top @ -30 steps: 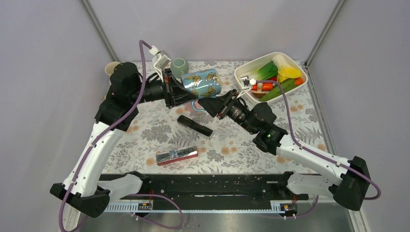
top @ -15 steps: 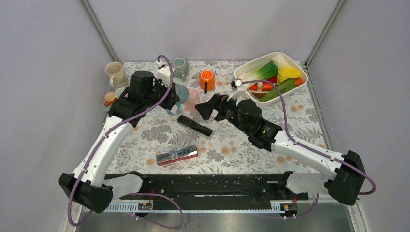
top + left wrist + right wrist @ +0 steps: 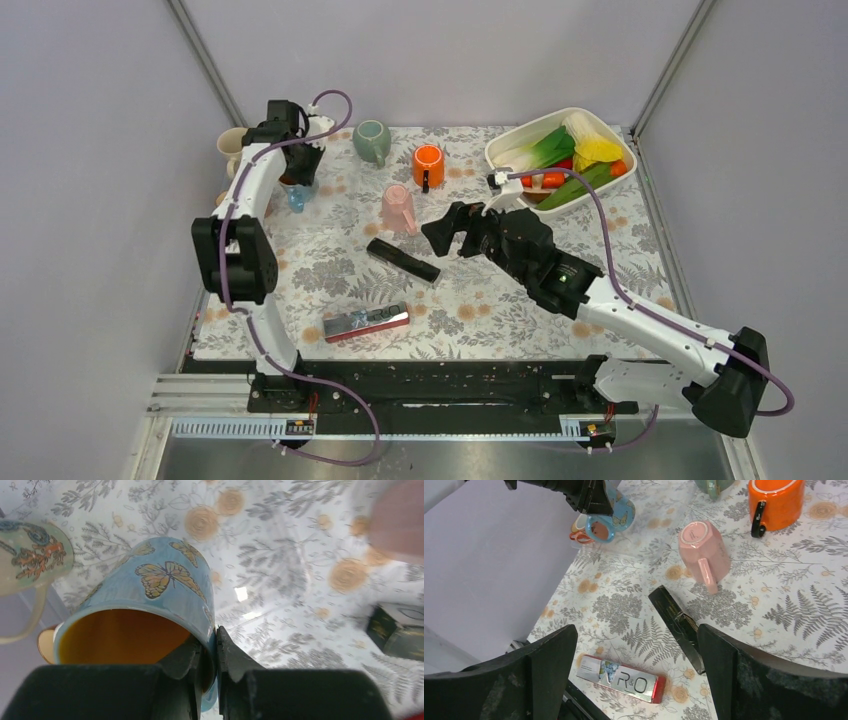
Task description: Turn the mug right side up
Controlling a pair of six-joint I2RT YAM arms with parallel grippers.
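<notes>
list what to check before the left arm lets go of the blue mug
1. Grip: left gripper pinches the rim of the blue butterfly mug, one finger inside, one outside. Ok.
2. Mug level: mouth faces the gripper, body looks tilted. Not ok.
3. Base resting on the table: cannot tell.
4. Room around it: cream mug stands close beside it. Not ok.
5. Right gripper open, well apart from the mug. Ok.

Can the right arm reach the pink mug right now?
Probably yes: the right gripper hangs open just right of the pink mug, nothing between them; the black bar lies nearer the bases, off that line.
</notes>
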